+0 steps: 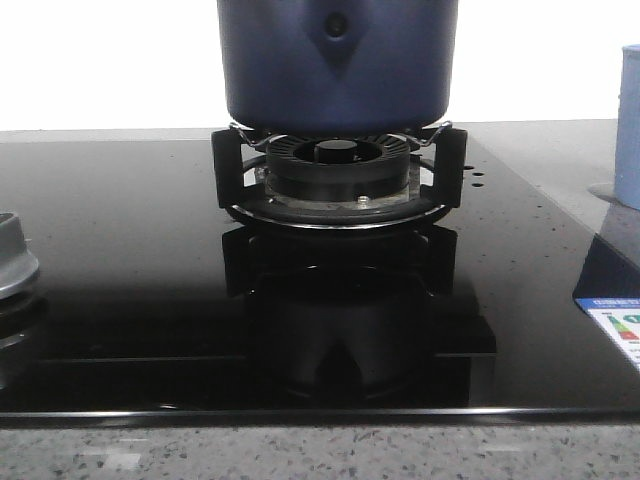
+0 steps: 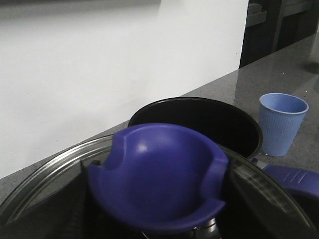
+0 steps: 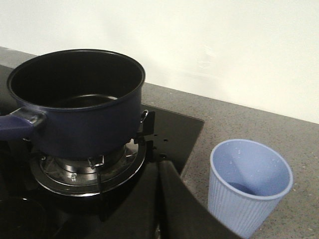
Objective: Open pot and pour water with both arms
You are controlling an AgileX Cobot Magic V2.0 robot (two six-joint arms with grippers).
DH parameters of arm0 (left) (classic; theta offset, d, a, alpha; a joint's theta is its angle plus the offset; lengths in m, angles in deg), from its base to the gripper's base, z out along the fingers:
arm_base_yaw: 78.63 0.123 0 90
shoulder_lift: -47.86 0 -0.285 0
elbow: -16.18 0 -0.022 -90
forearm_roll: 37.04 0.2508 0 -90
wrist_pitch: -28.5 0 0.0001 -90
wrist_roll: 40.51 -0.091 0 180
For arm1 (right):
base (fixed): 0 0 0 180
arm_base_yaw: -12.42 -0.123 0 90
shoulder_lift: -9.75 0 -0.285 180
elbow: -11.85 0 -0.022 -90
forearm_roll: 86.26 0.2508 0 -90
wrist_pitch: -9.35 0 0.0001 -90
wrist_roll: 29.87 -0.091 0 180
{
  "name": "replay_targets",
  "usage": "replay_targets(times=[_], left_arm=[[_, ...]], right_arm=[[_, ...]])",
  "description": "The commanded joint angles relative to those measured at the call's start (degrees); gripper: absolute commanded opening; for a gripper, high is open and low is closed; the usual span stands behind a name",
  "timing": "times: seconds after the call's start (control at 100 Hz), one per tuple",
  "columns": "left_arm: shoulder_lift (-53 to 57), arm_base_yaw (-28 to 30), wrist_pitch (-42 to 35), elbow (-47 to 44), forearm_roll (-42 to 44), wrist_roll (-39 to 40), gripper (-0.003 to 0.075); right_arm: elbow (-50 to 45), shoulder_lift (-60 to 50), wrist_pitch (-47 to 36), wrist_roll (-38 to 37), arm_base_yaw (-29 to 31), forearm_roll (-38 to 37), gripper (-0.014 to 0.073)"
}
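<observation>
**A:** Any writing you can read?

**B:** Only a label [image 1: 615,330] at the right edge of the hob [image 1: 120,300] in your front view: coloured bars like an energy sticker, with print too small to read and its right side cut off.

**A:** Where's the pot, and which way does it point?

**B:** The pot [image 1: 338,65] sits upright on the burner [image 1: 338,175], lid off, its top cut off in the front view. Its handle bracket faces the front camera. In the right wrist view the handle [image 3: 17,124] sticks out sideways and runs off the edge, away from the cup [image 3: 249,186], which stands on the counter beside the hob.

**A:** And the grippers?

**B:** Your left wrist view is filled by a purple knob [image 2: 159,177] on a glass lid [image 2: 45,179], close to the camera; the fingers are hidden behind them, so I can't tell their spread or whether they grip the knob. On the right, only dark finger shapes [image 3: 182,214] show, apparently pressed together, but it's too murky to tell.

**A:** Anything else hidden?

**B:** A grey knob [image 1: 15,260] at the left is cut off.
</observation>
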Motion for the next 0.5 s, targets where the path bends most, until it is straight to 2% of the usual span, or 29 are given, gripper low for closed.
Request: replay_targets(times=[0.0,0.28,0.36,0.49], left_arm=[[0.88,0.13,0.02,1.93,-5.05,0.14,0.0294],[0.88,0.13,0.02,1.93,-5.05,0.14,0.0294],[0.88,0.13,0.02,1.93,-5.05,0.14,0.0294],[0.88,0.13,0.02,1.93,-5.05,0.14,0.0294]], right_arm=[[2.15,0.62,-5.48,0.8,0.46,-2.03,0.003],[2.15,0.62,-8.06,0.69,0.74,-6.77,0.0407],[2.15,1.44,-7.63,-1.54,2.4,-6.92,0.0419],[2.15,4.3,-6.89,-4.64,8.52,-8.89,0.0419]])
